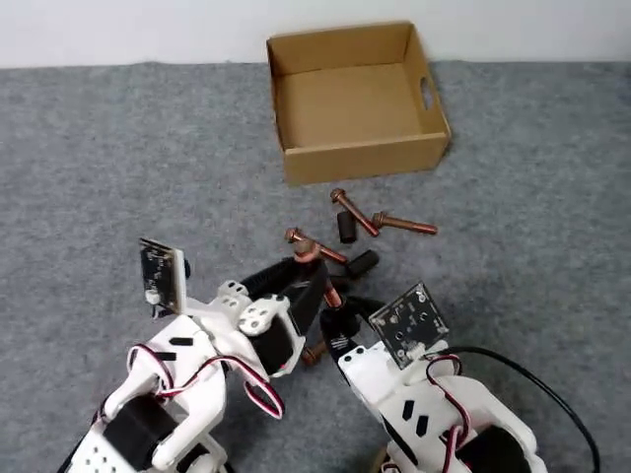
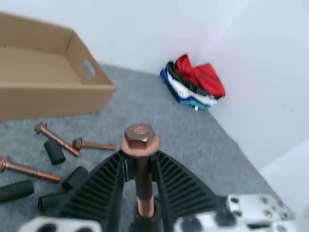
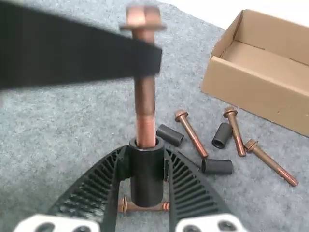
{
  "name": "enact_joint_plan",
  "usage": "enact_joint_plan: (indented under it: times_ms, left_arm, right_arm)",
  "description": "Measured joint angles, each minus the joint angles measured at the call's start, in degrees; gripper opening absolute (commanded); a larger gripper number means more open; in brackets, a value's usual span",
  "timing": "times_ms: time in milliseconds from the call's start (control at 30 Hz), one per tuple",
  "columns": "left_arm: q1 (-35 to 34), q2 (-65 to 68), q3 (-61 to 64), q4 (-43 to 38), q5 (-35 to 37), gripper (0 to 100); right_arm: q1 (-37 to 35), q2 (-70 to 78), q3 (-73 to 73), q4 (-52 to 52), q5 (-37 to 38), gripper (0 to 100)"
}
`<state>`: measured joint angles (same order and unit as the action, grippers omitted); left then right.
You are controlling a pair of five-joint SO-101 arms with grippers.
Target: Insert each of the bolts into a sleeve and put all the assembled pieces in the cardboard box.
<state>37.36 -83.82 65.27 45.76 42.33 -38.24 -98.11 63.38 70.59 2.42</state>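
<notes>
The left gripper (image 2: pixel 140 160) clamps the copper hex-head bolt (image 2: pixel 141 188) by its shank. The right gripper (image 3: pixel 145 153) clamps the black cylindrical sleeve (image 3: pixel 145 179) coaxially, aligning both for insertion. The bolt tip sits in the sleeve mouth.

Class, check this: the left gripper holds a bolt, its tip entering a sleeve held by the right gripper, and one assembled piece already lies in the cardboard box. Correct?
No. The high view shows the cardboard box empty, with no assembled piece inside. The rest holds: the left gripper holds the bolt, its tip entering the sleeve in the right gripper.
</notes>
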Motion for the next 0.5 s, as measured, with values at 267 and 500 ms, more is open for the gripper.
enact_joint_plan:
  times_ms: [267, 500]
  left_arm:
    - [6.0, 0.0, 1.6, 6.2, -5.6, 1]
    - [7.6, -1.1, 2.0, 13.7, -16.2, 31]
  right_arm:
    - [-0.1, -0.1, 0.0, 0.0, 0.0, 0.9]
    - [-0.2, 0.1, 0.7, 0.1, 0.2, 0.9]
